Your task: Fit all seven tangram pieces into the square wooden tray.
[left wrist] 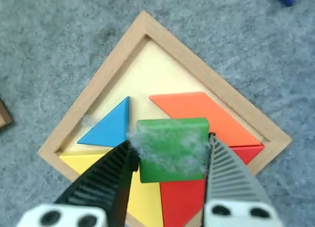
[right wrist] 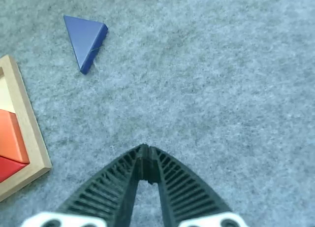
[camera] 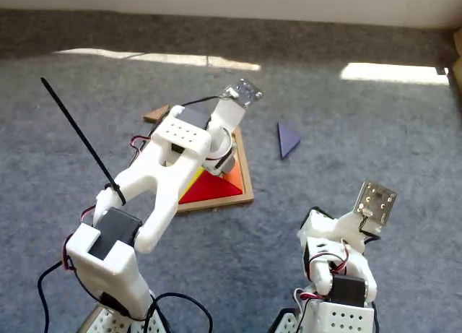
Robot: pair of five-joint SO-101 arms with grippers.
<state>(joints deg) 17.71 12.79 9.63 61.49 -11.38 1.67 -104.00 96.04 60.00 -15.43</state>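
Left gripper (left wrist: 170, 142) pinching green square (left wrist: 170, 163) over tray (left wrist: 197, 64); placing step. Next: align, lower into gap. Right gripper (right wrist: 146, 150) fingers (right wrist: 118, 185) pressed together. Blue triangle (right wrist: 84, 36) outstanding.

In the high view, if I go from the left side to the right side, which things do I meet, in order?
Wooden tray → blue triangle → right arm. The left arm overlaps the tray, so it is left out.
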